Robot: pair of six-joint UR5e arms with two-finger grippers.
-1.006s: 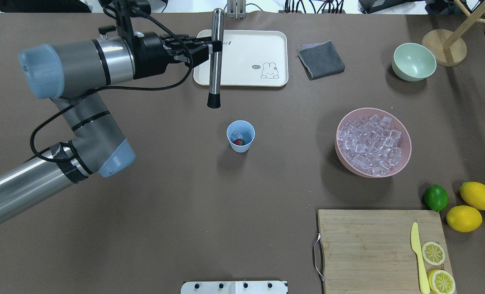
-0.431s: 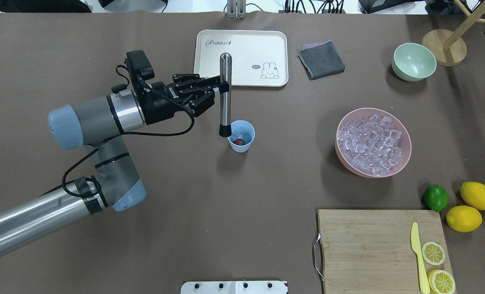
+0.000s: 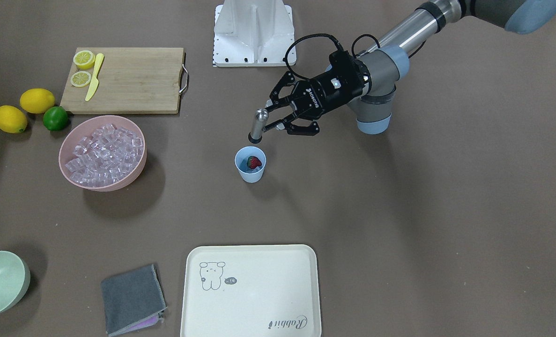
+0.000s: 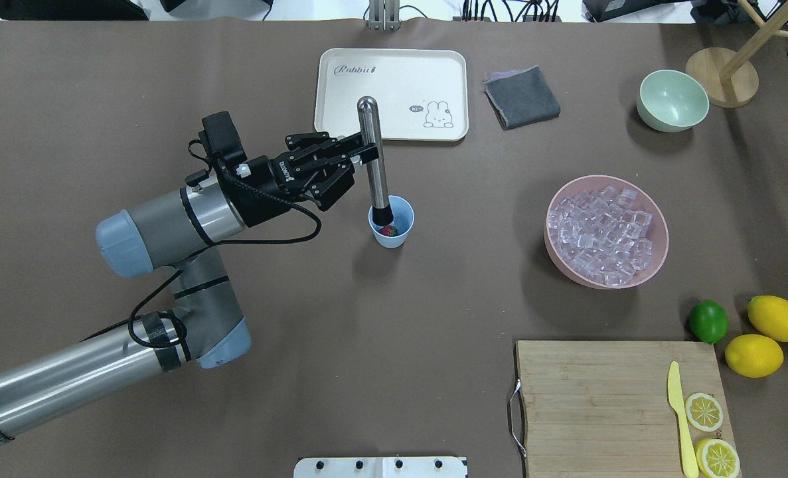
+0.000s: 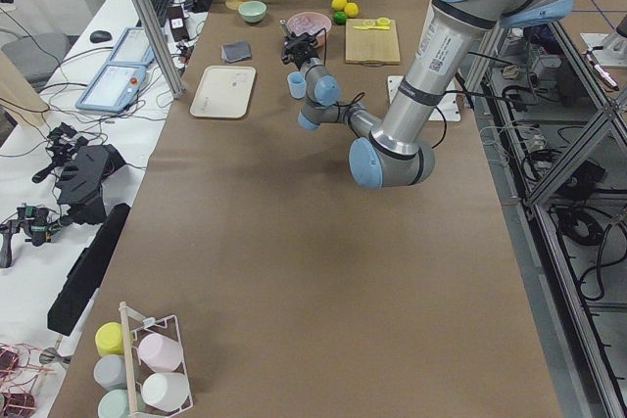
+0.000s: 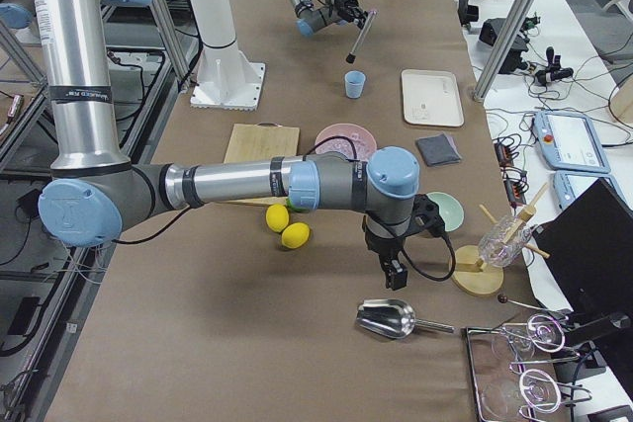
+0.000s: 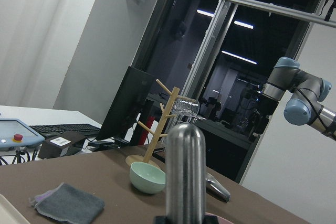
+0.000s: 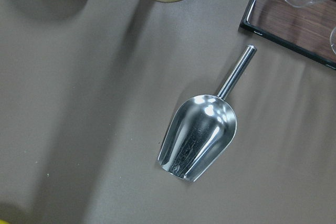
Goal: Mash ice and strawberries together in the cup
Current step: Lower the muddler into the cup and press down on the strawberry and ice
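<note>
I have the left hand (image 4: 366,151) closed tight on a steel muddler (image 4: 379,186), gripping the upper part of its shaft. The muddler hangs slightly tilted, black tip down, over the light blue cup (image 4: 394,240). From overhead the tip overlaps the cup's far-left rim. From the right end of the worktop (image 4: 367,332), though, I can see the tip is in the air above the cup, not inside it.

The cup stands upright near the middle of the worktop. The red strawberry (image 3: 255,162) lies inside it. I cannot make out any ice in the cup past the tip.

The ice (image 4: 603,236) I can see is a heap of clear cubes in the pink bowl (image 4: 665,232), well to the right of the cup.

The right hand (image 6: 396,269) is far off at the right end of the worktop, above a steel scoop (image 8: 202,135) lying flat. Only the side camera shows it, and its fingers are wide open.
</note>
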